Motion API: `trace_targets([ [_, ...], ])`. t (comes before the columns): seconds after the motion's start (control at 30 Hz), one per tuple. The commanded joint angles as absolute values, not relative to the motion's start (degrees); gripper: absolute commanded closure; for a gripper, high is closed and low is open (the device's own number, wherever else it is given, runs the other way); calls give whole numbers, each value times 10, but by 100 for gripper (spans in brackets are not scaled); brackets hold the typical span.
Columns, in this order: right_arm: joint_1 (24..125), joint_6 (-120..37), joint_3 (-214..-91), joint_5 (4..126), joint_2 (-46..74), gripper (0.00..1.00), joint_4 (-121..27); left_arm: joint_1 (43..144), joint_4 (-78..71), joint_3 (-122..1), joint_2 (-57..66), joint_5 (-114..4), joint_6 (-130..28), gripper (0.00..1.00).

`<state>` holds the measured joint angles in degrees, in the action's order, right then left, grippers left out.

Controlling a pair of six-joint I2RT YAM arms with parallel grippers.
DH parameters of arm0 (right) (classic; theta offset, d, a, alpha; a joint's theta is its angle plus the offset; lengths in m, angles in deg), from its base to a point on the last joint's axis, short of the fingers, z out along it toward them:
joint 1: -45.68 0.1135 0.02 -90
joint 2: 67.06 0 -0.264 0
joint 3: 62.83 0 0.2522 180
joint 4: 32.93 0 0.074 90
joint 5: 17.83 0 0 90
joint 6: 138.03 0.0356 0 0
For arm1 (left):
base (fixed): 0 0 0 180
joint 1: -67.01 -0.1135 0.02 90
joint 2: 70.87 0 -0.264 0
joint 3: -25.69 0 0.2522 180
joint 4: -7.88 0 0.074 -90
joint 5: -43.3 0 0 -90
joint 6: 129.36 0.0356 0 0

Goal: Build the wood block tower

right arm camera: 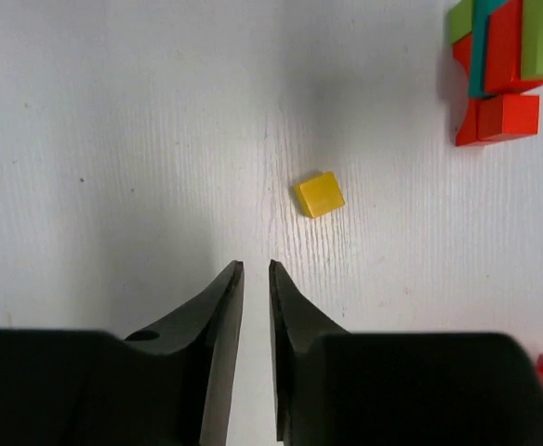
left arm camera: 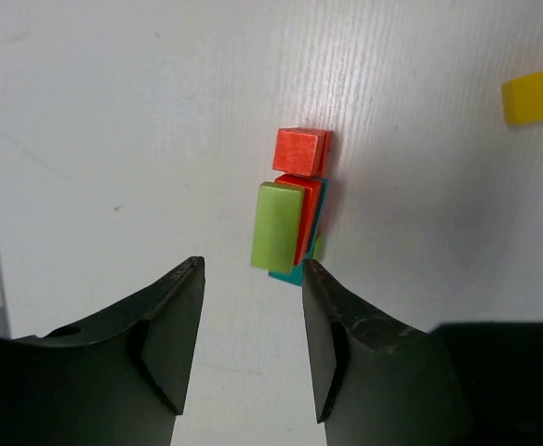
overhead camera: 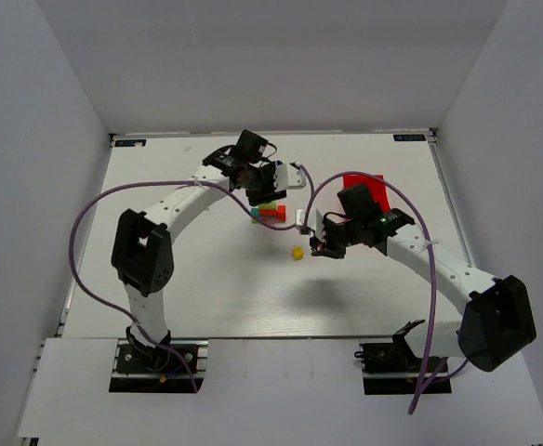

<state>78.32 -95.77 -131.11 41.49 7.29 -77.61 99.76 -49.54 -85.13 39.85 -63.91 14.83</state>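
**Two arms over a white counter (overhead camera: 206,288); top view and both wrist views.**

Left arm (overhead camera: 141,255) and right arm (overhead camera: 495,316) rise from the near edge and bend inward toward the centre; a loose yellow cube (overhead camera: 297,252) lies alone on the counter, at 5 o'clock from the wood block tower (overhead camera: 270,213) and clear of it.

Right claw (right arm camera: 256,279): fingers pressed almost together, only a thin slit between them, nothing in it; it hangs above bare counter, with the yellow cube at 1 o'clock from its tips, near but apart, and the tower farther off at 2 o'clock.

Left claw (left arm camera: 253,311): fingers spread wide, nothing between them; the tower sits just beyond the tips at 12 o'clock, untouched, and the yellow cube shows at 2 o'clock near the edge of that view.

Tower, left wrist view: a lime green bar (left arm camera: 276,226) uppermost, lying on an orange-red bar (left arm camera: 311,200), with a teal piece (left arm camera: 288,273) showing underneath; a red cube (left arm camera: 301,149) touches the far end of the bars; whether the cube stands on the counter or on another block cannot be told.

A red bin (overhead camera: 353,180) stands farthest back, at 2 o'clock from the tower, partly hidden by the right arm's wrist.
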Motion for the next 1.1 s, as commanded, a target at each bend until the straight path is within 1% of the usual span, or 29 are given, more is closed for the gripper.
trace_targets([
  [0.0,783,-971,-1313,401,69,76,-786,997,-445,-820,294,-641,95,43],
  [0.03,785,-973,-1313,402,65,73,-785,997,-425,-802,273,-627,76,43],
  [0.07,784,-975,-1313,402,63,69,-784,997,-370,-750,251,-607,25,43],
  [0.1,785,-975,-1310,407,62,67,-782,997,-333,-720,227,-547,-12,43],
  [0.13,783,-975,-1308,410,60,66,-781,997,-297,-664,178,-509,-57,43],
  [0.17,784,-974,-1306,412,56,61,-769,997,-255,-643,155,-472,-101,43],
  [0.2,783,-973,-1299,424,58,59,-767,997,-247,-626,136,-389,-184,46],
  [0.23,785,-971,-1297,428,56,56,-761,997,-247,-606,119,-355,-224,48],
  [0.27,784,-969,-1295,437,63,47,-743,997,-269,-599,85,-330,-254,49],
  [0.3,784,-962,-1296,446,71,41,-739,997,-285,-593,68,-301,-309,49],
  [0.33,786,-960,-1299,452,76,36,-735,997,-291,-566,46,-296,-331,49],
  [0.4,786,-951,-1318,455,104,29,-732,997,-291,-528,-33,-296,-398,42],
  [0.47,786,-941,-1349,462,121,19,-731,997,-284,-458,-92,-288,-440,26],
  [0.5,785,-939,-1357,463,143,19,-724,997,-270,-433,-122,-272,-458,19],
  [0.53,784,-935,-1382,472,151,19,-719,997,-261,-387,-180,-266,-478,14],
  [0.57,783,-933,-1388,477,157,17,-714,997,-253,-366,-205,-249,-486,14],
  [0.6,782,-931,-1396,487,176,10,-687,997,-248,-335,-225,-243,-495,14],
  [0.7,781,-923,-1431,498,202,10,-639,997,-255,-316,-276,-220,-521,14],
  [0.73,782,-921,-1441,498,232,10,-627,997,-261,-310,-285,-214,-537,14],
  [0.77,782,-924,-1492,484,247,10,-635,1002,-266,-304,-294,-209,-537,14],
  [0.8,781,-931,-1515,477,260,10,-645,1008,-266,-297,-313,-209,-537,15],
  [0.83,781,-941,-1563,449,311,16,-672,1008,-258,-291,-323,-209,-537,15],
  [0.87,779,-944,-1611,438,326,21,-699,1008,-258,-291,-330,-221,-537,17],
  [0.9,779,-958,-1634,432,344,31,-709,1008,-258,-286,-342,-226,-537,17],
  [0.93,780,-966,-1658,425,398,71,-755,1008,-258,-286,-349,-231,-537,17],
  [0.97,779,-973,-1707,405,416,84,-770,1008,-258,-279,-356,-238,-537,17],
  [1.0,779,-989,-1753,399,450,95,-785,1008,-252,-274,-365,-238,-532,18],
  [1.03,779,-995,-1796,391,467,100,-817,1008,-252,-267,-373,-246,-532,18],
  [1.07,779,-998,-1824,385,492,97,-838,1008,-252,-260,-389,-253,-526,18],
])
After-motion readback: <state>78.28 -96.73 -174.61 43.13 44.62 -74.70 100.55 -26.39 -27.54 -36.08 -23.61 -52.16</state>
